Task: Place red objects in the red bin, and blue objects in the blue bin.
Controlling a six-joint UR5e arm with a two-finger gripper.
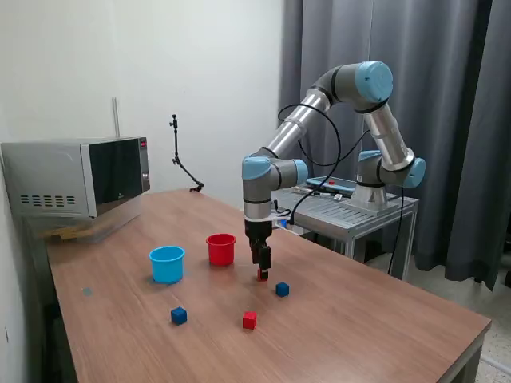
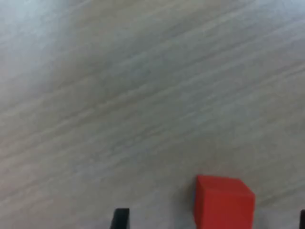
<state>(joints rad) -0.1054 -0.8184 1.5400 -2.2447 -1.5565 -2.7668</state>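
My gripper (image 1: 262,268) is low over the wooden table (image 1: 359,319), just to the exterior view's right of the red cup (image 1: 221,249). One red cube (image 1: 262,276) sits on the table between its fingers. In the wrist view this cube (image 2: 224,204) lies between the two dark fingertips (image 2: 120,218), with a gap on each side, so the gripper (image 2: 211,222) is open. A second red cube (image 1: 250,320) lies nearer the front. Two dark-blue cubes (image 1: 282,290) (image 1: 179,316) rest on the table. The light-blue cup (image 1: 167,264) stands beside the red cup.
A microwave (image 1: 80,175) stands at the table's back on the exterior view's left. A thin black stand (image 1: 182,163) is clamped at the far edge. The arm's base sits on a metal cart (image 1: 351,209) behind the table.
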